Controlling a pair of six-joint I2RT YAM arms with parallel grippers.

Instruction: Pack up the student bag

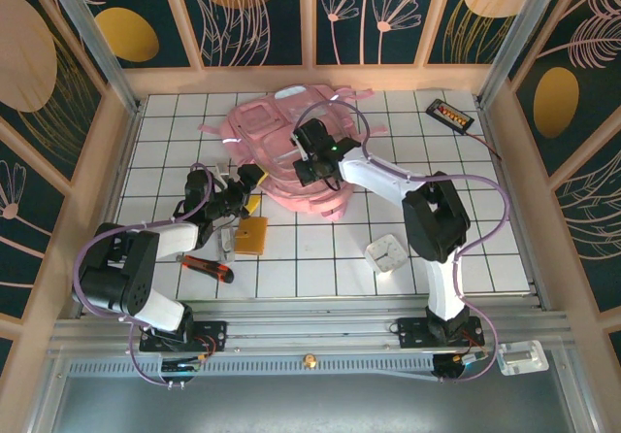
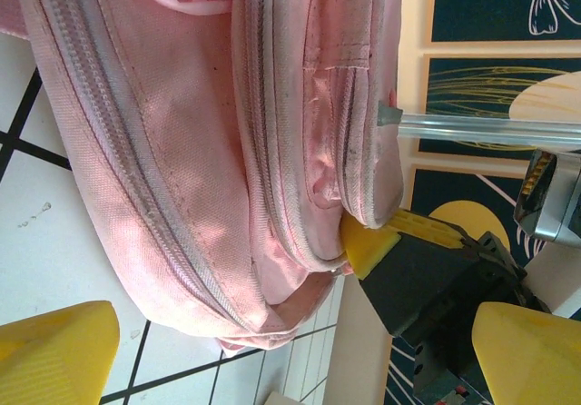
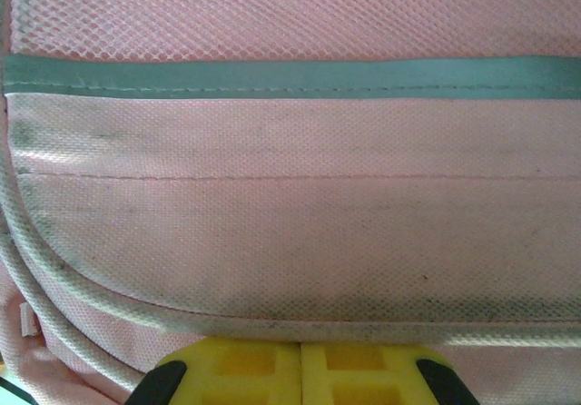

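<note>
**Inspector:** Location of the student bag (image 1: 272, 132)?

**Assessor:** Upper centre of the top view, lying flat on the gridded table (image 1: 485, 219). The zip tracks seen from the left wrist look closed. I cannot confirm that anything is packed.

**Inspector:** Right gripper (image 3: 300, 369)?

**Assessor:** On the bag's near edge, centre of the top view. Its yellow pads meet flush at the bottom of its own view, hard against a piped pocket seam, so it is closed tight. I cannot tell whether a zip tab or a fold of cloth sits between them. Judged purpose: to take hold of that edge and open a compartment.

**Inspector:** Left gripper (image 1: 247, 185)?

**Assessor:** Just beside the bag's lower-left corner, jaws spread wide and holding nothing. Its camera looks along the bag's side toward the other arm's fingertip. Judged purpose: ready to brace or lift the opposite flap.

**Inspector:** Loose items?

**Assessor:** An orange square card (image 1: 254, 234), a red-and-black tool (image 1: 206, 268) and a white square piece (image 1: 388, 253). All lie in the lower half of the frame, apart from the bag, presumably awaiting packing.
</note>
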